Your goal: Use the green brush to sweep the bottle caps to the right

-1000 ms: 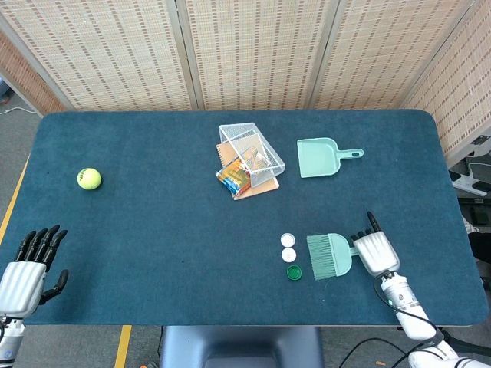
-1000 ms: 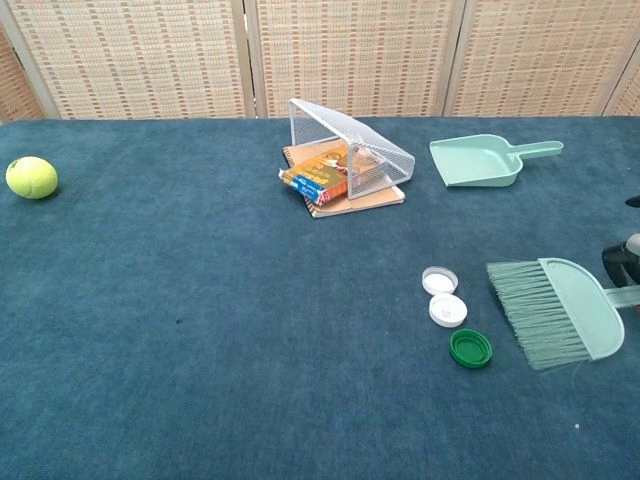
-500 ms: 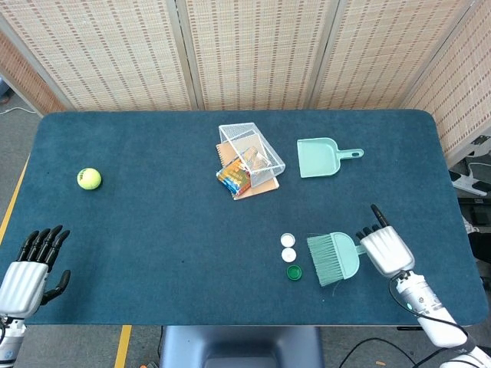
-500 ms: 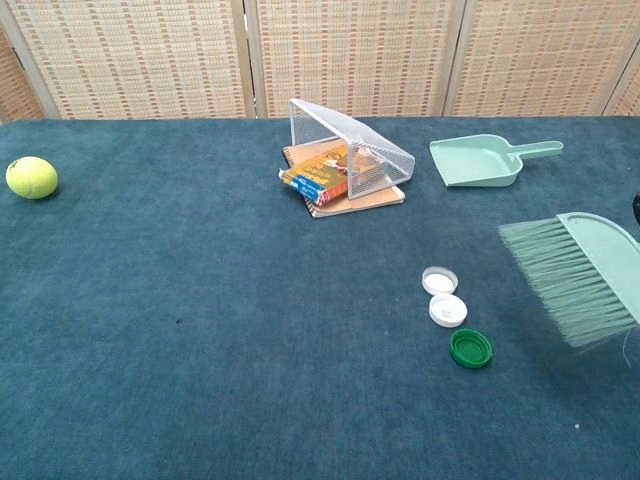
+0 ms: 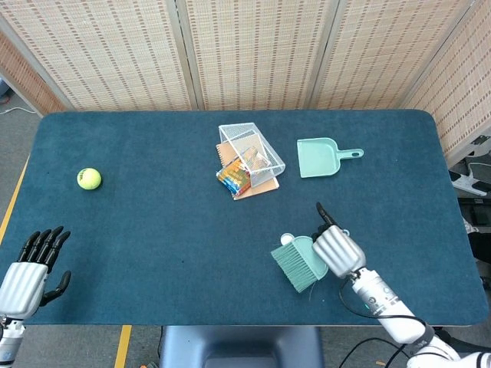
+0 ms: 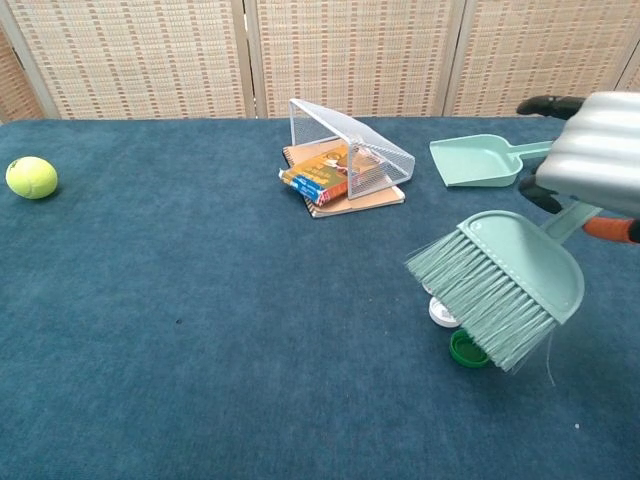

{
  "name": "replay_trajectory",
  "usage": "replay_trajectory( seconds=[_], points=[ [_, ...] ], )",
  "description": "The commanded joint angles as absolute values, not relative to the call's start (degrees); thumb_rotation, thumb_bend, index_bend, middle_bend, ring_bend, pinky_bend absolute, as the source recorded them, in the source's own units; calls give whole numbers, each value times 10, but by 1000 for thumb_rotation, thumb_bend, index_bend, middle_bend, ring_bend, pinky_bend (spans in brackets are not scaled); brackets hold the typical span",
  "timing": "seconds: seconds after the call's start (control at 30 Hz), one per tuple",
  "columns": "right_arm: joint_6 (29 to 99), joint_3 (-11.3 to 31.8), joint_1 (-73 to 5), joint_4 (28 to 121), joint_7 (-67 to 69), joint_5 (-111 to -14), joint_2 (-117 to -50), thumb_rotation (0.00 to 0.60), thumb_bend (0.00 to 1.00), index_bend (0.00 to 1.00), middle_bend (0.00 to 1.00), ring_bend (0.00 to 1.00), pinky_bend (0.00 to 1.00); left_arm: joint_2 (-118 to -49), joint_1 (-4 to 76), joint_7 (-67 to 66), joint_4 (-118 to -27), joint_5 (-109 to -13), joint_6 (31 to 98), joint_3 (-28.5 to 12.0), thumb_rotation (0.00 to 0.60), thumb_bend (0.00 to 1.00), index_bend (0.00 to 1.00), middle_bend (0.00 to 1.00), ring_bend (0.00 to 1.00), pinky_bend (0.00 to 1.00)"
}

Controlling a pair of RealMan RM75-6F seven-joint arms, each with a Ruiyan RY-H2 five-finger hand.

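Brush lifted and carried left over the caps; no sweep yet.

Left hand (image 5: 31, 268) hovers above the near-left table edge, fingers spread, holding nothing. Tennis ball (image 5: 89, 179) and wire basket (image 5: 251, 156) sit untouched. A second ago the green brush (image 6: 503, 283) lay right of the bottle caps (image 6: 468, 349); now it hangs above them, bristles tilted down-left, hiding most. Right hand (image 5: 336, 249) grips its handle. Judgement: bristles must land left of the caps before pulling right.
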State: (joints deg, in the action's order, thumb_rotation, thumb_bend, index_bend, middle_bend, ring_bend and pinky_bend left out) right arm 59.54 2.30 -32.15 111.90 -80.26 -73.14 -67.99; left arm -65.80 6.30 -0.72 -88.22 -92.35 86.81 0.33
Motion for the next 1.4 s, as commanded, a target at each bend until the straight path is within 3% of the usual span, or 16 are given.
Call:
replay_trajectory(
  seconds=[0.03, 0.73, 1.4],
  points=[
    [598, 26, -380, 1162, -943, -636, -742, 600, 607, 942, 797, 530, 0, -658, 63, -6, -881, -922, 867, 4, 600, 446, 0, 0, 0, 48],
    [689, -40, -479, 1082, -1115, -484, -852, 600, 598, 942, 797, 543, 0, -664, 53, -18, -876, -920, 871, 9, 600, 445, 0, 0, 0, 47],
    [706, -88, -512, 951, -1101, -423, -868, 600, 597, 942, 797, 546, 0, -664, 73, 14, -827, -902, 843, -6, 600, 445, 0, 0, 0, 48]
  ],
)
